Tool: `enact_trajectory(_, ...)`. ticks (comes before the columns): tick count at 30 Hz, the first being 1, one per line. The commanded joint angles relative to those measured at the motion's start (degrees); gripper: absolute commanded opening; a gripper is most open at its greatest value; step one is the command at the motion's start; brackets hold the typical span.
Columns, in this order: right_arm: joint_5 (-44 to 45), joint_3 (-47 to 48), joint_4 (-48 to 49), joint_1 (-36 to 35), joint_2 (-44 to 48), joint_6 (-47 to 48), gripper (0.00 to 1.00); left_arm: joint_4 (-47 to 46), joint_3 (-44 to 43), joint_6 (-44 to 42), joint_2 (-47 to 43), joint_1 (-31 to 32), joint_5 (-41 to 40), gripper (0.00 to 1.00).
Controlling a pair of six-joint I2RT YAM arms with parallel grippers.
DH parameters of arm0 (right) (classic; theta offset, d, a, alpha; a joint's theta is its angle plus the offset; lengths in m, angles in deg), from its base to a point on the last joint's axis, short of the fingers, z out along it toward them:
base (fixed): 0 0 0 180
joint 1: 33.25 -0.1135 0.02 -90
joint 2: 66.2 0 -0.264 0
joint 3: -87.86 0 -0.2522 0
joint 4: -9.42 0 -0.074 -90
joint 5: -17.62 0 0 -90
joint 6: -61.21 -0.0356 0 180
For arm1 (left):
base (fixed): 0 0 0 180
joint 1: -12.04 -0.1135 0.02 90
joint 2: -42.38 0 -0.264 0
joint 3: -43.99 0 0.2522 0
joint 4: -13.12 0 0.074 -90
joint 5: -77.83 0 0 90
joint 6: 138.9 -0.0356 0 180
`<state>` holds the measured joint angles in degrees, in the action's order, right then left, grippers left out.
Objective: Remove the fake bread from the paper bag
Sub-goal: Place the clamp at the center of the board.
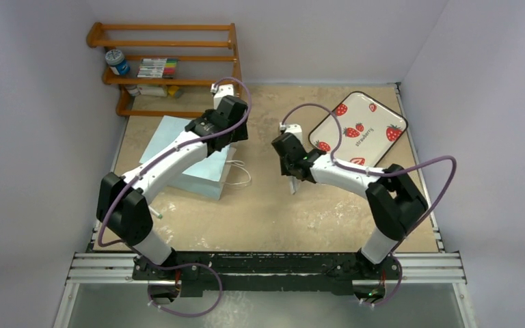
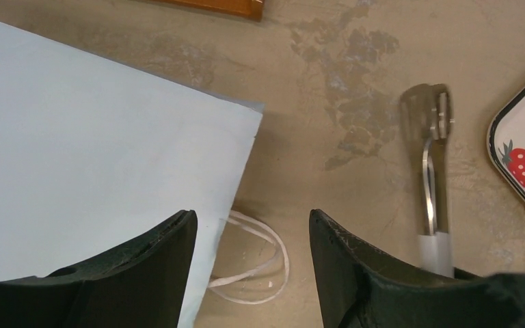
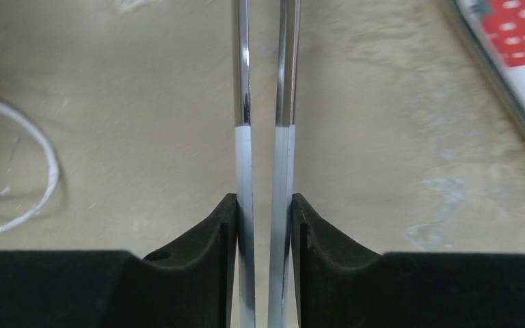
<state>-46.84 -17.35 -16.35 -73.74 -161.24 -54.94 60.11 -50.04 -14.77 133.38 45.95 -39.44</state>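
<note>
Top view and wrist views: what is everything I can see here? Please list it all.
bag: one, pale blue, flat on the table, left of centre
handles: two, white cord, beside the bag's right edge
tongs: one, silver, mid-table, in the right gripper
tray: one, white with red strawberries, far right
rack: one, orange-brown wood, far left corner
markers: one pack, mixed colours, on the rack
tub: one, blue lid, beside the markers
bread: none in view
table: one, tan
arms: two, white and black, near edge
left gripper: black, open, at the bag's edge
right gripper: black, shut on the tongs
</note>
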Motion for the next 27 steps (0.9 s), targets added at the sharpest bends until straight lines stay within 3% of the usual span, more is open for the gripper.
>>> enact_trajectory(1,-1.0,-0.1,3.7,-4.2,-2.3,-2.0,0.34,-3.3,-0.5,5.6,1.7,1.0,0.3,0.61)
enact_trajectory(4,-1.8,-0.6,4.1,-6.1,-4.4,-2.9,0.4,-4.4,0.4,7.9,2.9,1.6,1.3,0.61)
enact_trajectory(12,-2.4,-2.5,4.3,-6.6,-3.8,-4.4,0.7,-5.1,1.6,11.7,6.2,2.7,1.1,0.62)
enact_trajectory(22,-0.2,-4.4,4.4,-6.6,5.9,-5.4,0.71,-6.4,-0.1,14.1,9.2,3.2,0.7,0.57)
enact_trajectory(27,0.2,-4.4,3.7,-6.6,5.5,-5.6,0.68,-5.7,-3.9,14.1,12.7,4.6,1.0,0.55)
